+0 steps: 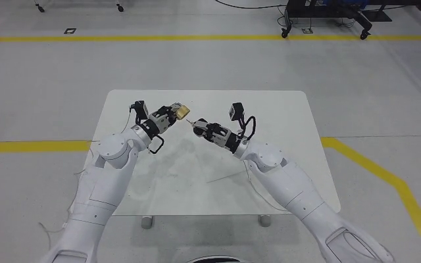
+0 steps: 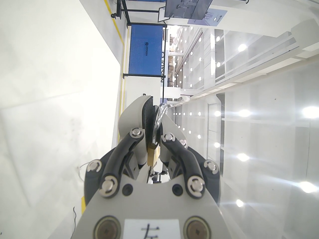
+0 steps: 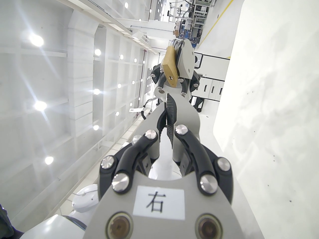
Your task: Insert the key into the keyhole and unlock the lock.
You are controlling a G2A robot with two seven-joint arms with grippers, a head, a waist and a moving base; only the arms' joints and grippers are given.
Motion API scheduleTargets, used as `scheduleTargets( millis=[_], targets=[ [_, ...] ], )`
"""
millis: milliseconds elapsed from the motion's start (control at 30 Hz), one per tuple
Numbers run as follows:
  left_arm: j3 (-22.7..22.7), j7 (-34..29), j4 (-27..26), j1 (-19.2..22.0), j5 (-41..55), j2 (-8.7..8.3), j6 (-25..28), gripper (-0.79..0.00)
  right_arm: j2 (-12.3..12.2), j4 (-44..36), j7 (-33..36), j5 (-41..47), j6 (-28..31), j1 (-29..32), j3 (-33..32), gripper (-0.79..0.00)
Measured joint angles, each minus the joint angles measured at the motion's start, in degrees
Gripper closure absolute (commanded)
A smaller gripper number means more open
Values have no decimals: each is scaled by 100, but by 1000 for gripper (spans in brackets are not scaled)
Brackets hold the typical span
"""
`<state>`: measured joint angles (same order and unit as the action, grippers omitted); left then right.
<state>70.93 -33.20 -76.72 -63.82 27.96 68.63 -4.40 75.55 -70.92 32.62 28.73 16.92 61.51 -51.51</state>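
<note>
The left pincer [image 2: 155, 109] is held in the air over the far middle of the desk [image 1: 283, 118], clamped on the lock [image 1: 183, 111]. Its pads squeeze the silver shackle [image 2: 159, 116], and the brass body sticks out from the fingertips, toward the right pincer. The lock is clear of the desk. Its long axis runs roughly left to right, with the shackle end away from the other arm. The end face with the keyhole [image 3: 170, 77] is turned right and a little nearer, toward the right pincer [image 1: 197, 125].

That pincer sits just to the right of the lock, also in the air, with its fingers pressed together. From above, the small tip of the key [image 1: 191, 123] sticks out of them, pointing left and slightly far at the lock's end face. It is near the face but not yet in it. How squarely the blade sits between the pads cannot be told.

The step in hand looks like lining up before insertion. The next move probably calls for bringing the key's axis in line with the keyhole, sliding it straight in, then twisting while the left pincer holds the lock firm.
</note>
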Motion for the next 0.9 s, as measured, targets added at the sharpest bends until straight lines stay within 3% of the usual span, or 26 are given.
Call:
scheduleTargets(
  millis=[900],
  targets=[
    [-9,76,-109,-58,-199,23,46,0,145,112,-155,-200,-73,-38,-79,0]
  ],
)
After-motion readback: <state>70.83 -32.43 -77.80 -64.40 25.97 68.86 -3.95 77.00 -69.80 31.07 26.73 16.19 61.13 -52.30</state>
